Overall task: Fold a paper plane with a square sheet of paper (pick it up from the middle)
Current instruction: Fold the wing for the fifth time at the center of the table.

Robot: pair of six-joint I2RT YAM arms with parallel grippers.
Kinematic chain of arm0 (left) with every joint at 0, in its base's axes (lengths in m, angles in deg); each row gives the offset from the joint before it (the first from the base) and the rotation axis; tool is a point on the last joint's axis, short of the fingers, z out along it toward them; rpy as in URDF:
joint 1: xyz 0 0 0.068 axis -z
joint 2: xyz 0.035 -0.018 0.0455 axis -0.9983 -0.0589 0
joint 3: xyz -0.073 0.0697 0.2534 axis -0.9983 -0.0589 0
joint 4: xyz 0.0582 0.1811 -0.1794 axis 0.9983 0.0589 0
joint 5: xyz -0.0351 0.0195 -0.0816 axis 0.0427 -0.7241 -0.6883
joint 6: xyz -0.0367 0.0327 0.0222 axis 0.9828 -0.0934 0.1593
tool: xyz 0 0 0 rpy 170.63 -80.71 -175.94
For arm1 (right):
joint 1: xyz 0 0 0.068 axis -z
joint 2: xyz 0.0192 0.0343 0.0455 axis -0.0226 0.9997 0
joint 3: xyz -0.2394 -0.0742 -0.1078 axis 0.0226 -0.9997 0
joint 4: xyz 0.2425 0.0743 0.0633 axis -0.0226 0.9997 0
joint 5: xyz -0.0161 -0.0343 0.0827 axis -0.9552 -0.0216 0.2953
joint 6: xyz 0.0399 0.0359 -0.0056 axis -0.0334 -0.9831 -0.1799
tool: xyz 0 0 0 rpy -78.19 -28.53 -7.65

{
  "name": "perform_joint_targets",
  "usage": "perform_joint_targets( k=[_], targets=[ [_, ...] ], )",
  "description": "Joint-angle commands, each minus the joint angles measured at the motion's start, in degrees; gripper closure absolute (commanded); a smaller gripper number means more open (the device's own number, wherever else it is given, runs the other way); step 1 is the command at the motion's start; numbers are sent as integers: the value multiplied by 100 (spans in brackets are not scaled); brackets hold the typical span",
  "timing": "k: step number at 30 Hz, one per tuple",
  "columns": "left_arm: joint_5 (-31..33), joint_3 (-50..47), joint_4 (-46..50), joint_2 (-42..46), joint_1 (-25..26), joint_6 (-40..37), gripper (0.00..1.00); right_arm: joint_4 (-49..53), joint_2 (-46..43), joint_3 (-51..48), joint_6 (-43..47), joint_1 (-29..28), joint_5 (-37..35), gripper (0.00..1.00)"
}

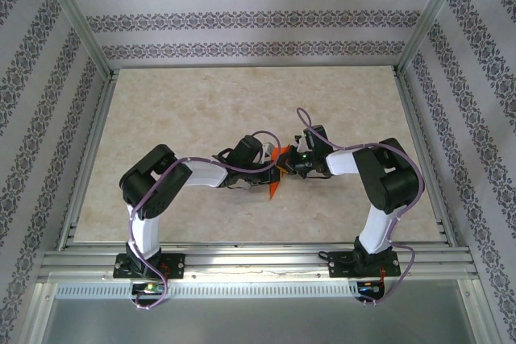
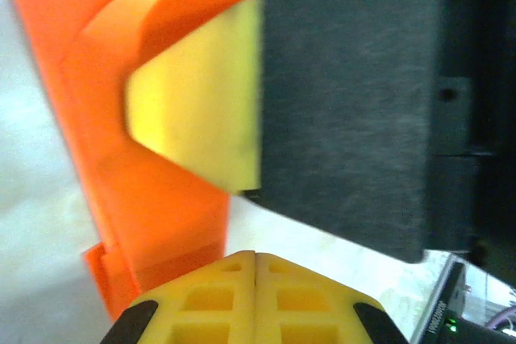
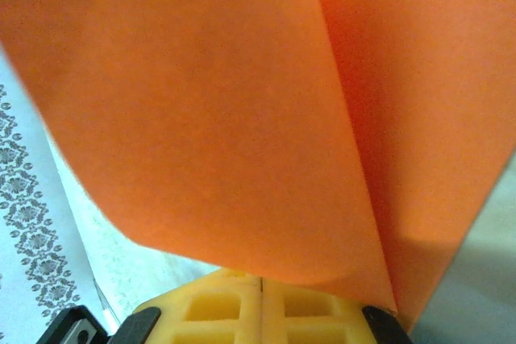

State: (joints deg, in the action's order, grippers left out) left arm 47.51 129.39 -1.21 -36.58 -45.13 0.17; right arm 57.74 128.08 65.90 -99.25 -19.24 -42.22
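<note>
The square sheet of paper [image 1: 275, 185] is bright orange and folded into a narrow, layered, pointed shape, the paper plane, at the table's middle. My right gripper [image 1: 285, 164] is shut on it. In the right wrist view two orange flaps [image 3: 201, 118] rise straight out of the closed right gripper [image 3: 262, 281]. In the left wrist view one yellow fingertip [image 2: 197, 110] of the right gripper presses into the orange folds [image 2: 145, 207]. My left gripper [image 2: 256, 257] is shut with its pads touching and nothing between them. It sits just beside the paper's edge, close to the right gripper [image 1: 268, 172].
The beige marbled tabletop [image 1: 177, 110] has free room at the back and on both sides. Aluminium frame rails [image 1: 258, 259] run along the near edge and the sides. Patterned walls [image 1: 242, 22] close in the cell.
</note>
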Motion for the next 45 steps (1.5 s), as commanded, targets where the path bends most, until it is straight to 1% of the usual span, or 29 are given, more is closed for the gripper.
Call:
perform_joint_targets(
  k=[1, 6, 8, 12, 17, 19, 24, 27, 33, 39, 41, 45],
  targets=[
    [268, -174, 340, -120, -54, -38, 100, 325, 63, -76, -63, -109, -124, 99],
    [125, -303, 566, -236, -28, -122, 100, 371, -39, -67, -36, -89, -124, 98],
    [150, -408, 634, -227, -10, -171, 100, 466, -128, -8, 10, -58, -116, 97],
    [64, -753, 244, -248, -10, -22, 100, 845, -495, 208, 126, 1, -139, 96],
    [-28, -873, 15, -288, -1, 68, 100, 899, -782, 235, 117, -51, -173, 97],
    [-2, -867, -3, -286, -1, 78, 100, 817, -726, 197, 53, -170, -257, 97],
    [-30, -820, 21, -288, -1, 51, 100, 746, -192, 248, -57, -355, -475, 99],
    [-49, -824, 15, -312, -8, 38, 100, 675, 87, 248, -5, -193, -531, 100],
    [-176, -911, -120, -439, 7, 82, 100, 596, 245, 346, 106, 191, -241, 99],
    [-184, -851, 62, -442, 34, -29, 100, 565, 228, 464, 156, 331, 7, 98],
    [-156, -833, 177, -328, 43, -55, 100, 661, 202, 482, 179, 306, 26, 99],
    [55, -898, 199, 191, 58, -46, 100, 614, 109, 241, 139, 214, 63, 100]
  ],
)
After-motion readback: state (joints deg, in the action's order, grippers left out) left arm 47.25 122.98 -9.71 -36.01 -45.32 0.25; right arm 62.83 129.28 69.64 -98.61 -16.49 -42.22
